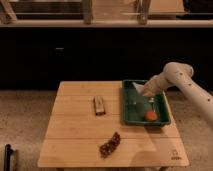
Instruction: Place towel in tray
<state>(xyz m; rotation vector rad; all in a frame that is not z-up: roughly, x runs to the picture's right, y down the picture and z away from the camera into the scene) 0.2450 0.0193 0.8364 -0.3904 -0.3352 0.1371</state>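
Observation:
The green tray (163, 116) stands on the right side of the wooden table (75, 135). A pale towel (134, 89) hangs from my gripper above the tray's far part. My gripper (145, 92) hangs over the tray's far right part, on a white arm (182, 80) that reaches in from the right.
An orange object (150, 115) lies in the tray's near part. A brown bar (99, 105) lies mid-table left of the tray. A dark reddish cluster (110, 145) lies near the front edge. A dark counter wall stands behind the table.

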